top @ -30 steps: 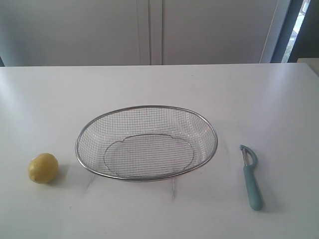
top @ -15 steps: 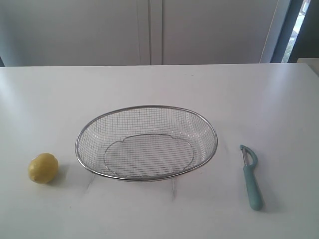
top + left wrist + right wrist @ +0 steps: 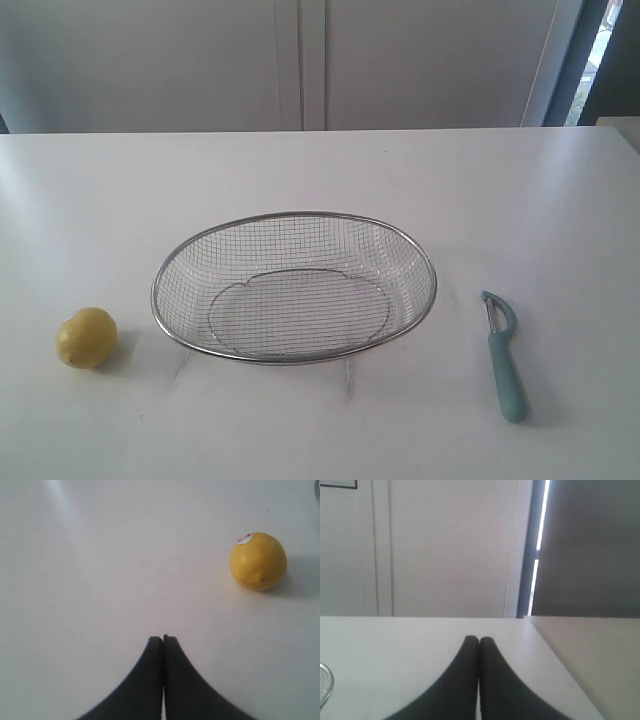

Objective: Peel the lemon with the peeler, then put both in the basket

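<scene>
The yellow lemon lies on the white table at the front left, apart from the basket; the left wrist view shows the lemon with a small sticker on top. The wire-mesh basket stands empty in the middle. The teal peeler lies on the table to the right of the basket, head pointing away from the front edge. My left gripper is shut and empty, hovering over bare table some way from the lemon. My right gripper is shut and empty too, facing the back wall. Neither arm shows in the exterior view.
The white table stretches back to a pale wall with panels. Its right edge runs close beside my right gripper, and a sliver of the basket rim shows at that view's border.
</scene>
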Controlling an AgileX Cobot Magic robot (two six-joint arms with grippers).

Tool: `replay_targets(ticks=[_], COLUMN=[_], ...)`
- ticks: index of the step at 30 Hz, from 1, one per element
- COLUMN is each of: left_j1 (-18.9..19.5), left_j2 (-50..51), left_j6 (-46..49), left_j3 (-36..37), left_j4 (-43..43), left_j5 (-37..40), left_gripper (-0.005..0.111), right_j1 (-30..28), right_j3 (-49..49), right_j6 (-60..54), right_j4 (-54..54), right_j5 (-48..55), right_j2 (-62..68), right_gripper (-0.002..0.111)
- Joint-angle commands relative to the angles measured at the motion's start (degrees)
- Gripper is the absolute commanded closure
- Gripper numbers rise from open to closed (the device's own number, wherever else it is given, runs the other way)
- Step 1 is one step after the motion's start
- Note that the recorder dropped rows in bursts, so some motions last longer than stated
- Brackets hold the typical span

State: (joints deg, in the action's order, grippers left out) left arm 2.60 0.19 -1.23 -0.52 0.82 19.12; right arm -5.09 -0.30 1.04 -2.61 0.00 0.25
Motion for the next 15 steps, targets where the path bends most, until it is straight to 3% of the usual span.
replay_targets(ticks=[1,15], left_j1=[0.1,0.1], left_j2=[-0.2,-0.2], left_j6=[0.0,0.0], left_j3=[0.5,0.5], left_j4=[-0.2,-0.2], left_j5=[0.2,0.2], left_gripper=[0.107,0.107], right_j1=[0.0,0.0], right_j3=[0.3,0.3], right_j6=[0.1,0.2], right_j4=[-0.2,-0.2], right_j5=[-5.1,-7.4], right_j2=[-0.3,-0.3], right_gripper=[0.108,0.108])
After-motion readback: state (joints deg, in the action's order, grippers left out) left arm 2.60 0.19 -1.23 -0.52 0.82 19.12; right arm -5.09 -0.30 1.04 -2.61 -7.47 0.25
